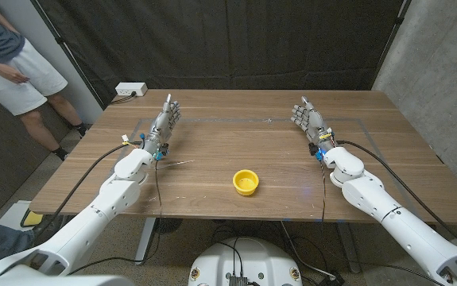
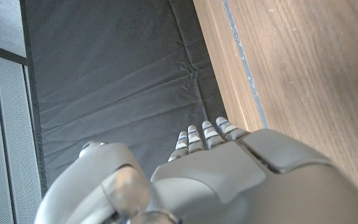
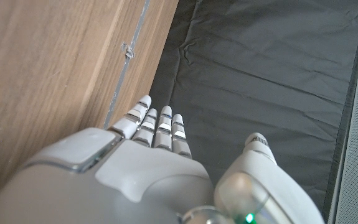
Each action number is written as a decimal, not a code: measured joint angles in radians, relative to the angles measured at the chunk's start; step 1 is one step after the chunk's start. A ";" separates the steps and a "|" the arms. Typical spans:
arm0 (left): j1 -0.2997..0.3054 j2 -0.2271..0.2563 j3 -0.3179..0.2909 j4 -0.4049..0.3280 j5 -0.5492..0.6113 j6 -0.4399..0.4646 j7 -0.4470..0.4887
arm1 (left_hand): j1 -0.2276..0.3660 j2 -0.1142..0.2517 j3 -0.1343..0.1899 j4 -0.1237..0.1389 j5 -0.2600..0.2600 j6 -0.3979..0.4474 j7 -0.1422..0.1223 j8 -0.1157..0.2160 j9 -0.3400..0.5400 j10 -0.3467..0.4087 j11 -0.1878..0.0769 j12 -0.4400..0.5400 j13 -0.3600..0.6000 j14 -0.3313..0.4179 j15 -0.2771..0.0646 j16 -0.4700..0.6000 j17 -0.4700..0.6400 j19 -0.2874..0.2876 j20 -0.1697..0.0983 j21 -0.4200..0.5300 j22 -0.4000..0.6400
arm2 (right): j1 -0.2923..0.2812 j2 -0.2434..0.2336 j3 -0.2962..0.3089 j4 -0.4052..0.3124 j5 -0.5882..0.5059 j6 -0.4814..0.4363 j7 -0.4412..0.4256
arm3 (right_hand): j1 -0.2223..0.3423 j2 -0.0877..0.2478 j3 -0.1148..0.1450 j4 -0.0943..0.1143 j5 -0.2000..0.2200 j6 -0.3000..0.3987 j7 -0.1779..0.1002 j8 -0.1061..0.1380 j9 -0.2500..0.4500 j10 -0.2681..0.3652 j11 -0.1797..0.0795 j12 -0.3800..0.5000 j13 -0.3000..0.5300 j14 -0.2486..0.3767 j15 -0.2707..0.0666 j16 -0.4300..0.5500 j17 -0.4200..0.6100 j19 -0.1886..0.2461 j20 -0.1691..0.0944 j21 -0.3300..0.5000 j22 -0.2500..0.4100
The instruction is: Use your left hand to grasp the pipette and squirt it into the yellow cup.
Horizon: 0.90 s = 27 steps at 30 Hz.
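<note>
Lying on the wooden table near the left hand, just to its right, is the pipette: thin, pale, hard to make out. Yellow cup sits round & open-topped near the front edge, mid-table, well apart from both hands. No readable writing anywhere. Left hand stands up, fingers straight & close together, holding nothing. Right hand likewise, empty. White power strip at far left corner; person in shorts beyond it.

No readable text, labels, brands or nos. anywhere: table, cup, hands, wall all unmarked.
</note>
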 measured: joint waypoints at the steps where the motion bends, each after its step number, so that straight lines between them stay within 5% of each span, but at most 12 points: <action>1: 0.002 0.004 -0.001 -0.005 0.003 0.000 -0.001 | 0.003 0.003 0.003 -0.003 0.000 0.000 0.000 0.000 0.000 0.002 0.001 0.002 0.000 0.004 0.000 0.000 0.000 0.000 0.000 0.000 0.000 | -0.004 -0.001 0.001 -0.005 0.000 0.000 0.000 | 0.000 0.000 0.000 0.000 0.000 0.000 0.000 0.000 0.000 0.000 0.000 0.000 0.000 0.000 0.000 0.000 0.000 0.000 0.000 0.000 0.000; 15: 0.027 0.046 -0.009 -0.037 0.052 -0.026 0.004 | 0.113 0.008 0.023 -0.061 0.000 0.055 -0.011 0.017 0.000 0.059 -0.012 0.015 0.000 0.055 -0.013 0.012 -0.003 0.012 0.000 0.000 -0.003 | -0.052 -0.020 0.018 -0.075 -0.024 0.006 -0.048 | 0.011 0.000 0.004 -0.004 0.000 0.009 0.002 0.000 0.000 0.005 -0.005 0.004 0.000 0.003 -0.003 0.000 0.000 0.009 -0.002 0.000 0.000; 22: 0.034 0.061 -0.008 -0.047 0.110 -0.059 0.031 | 0.206 0.006 0.037 -0.112 -0.004 0.159 -0.055 0.043 0.000 0.156 -0.074 0.033 0.000 0.122 -0.037 0.012 -0.003 0.024 0.002 0.000 0.000 | -0.065 -0.035 0.032 -0.097 -0.033 0.017 -0.055 | 0.011 0.000 0.004 -0.004 0.000 0.011 0.000 0.000 0.000 0.005 -0.005 0.004 0.000 0.003 -0.003 0.000 0.000 0.009 -0.002 0.000 0.000; 27: 0.063 0.076 -0.010 -0.090 0.154 -0.062 0.081 | 0.236 0.017 0.044 -0.130 -0.005 0.205 -0.076 0.050 0.000 0.197 -0.094 0.037 0.000 0.139 -0.036 0.012 -0.003 0.024 0.002 0.000 0.000 | -0.065 -0.042 0.038 -0.098 -0.034 0.026 -0.044 | 0.011 0.000 0.001 -0.007 0.000 0.011 0.000 0.000 0.000 0.005 -0.005 0.004 0.000 0.003 -0.003 0.000 0.000 0.009 -0.002 0.000 0.000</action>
